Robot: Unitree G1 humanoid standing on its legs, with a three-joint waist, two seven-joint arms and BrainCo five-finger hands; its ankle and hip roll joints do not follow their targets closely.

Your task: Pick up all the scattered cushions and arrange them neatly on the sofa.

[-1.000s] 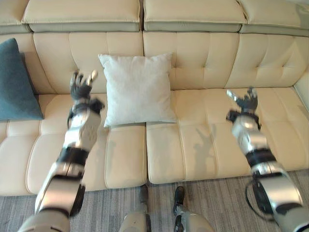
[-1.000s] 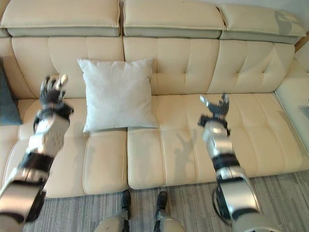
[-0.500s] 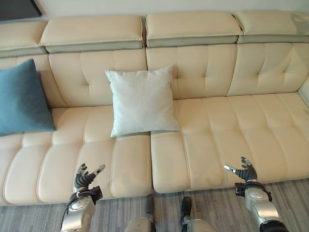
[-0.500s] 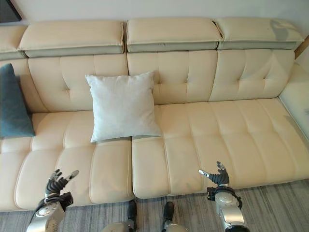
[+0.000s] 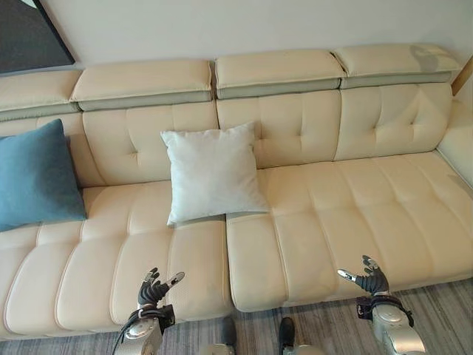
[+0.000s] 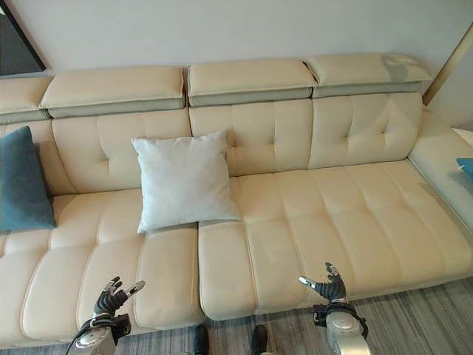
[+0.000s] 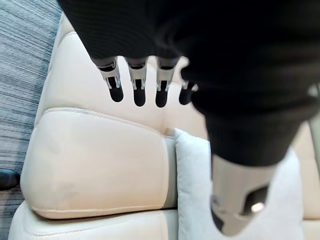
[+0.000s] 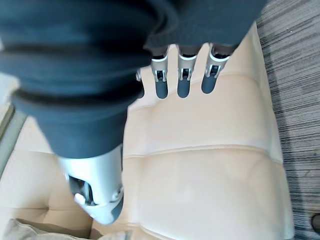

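The white cushion (image 5: 213,174) leans upright against the sofa (image 5: 347,207) backrest near the middle seam, a blue cushion (image 5: 33,176) well apart at its 9 o'clock, while the left robot hand (image 5: 154,290) at 7 o'clock and right robot hand (image 5: 367,279) at 4 o'clock hover wide, fingers relaxed, holding nothing.

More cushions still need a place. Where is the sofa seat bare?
Bare: the sofa seat from the white cushion rightward to the corner. A narrower gap lies between that and the blue cushion. No spot is crowded.
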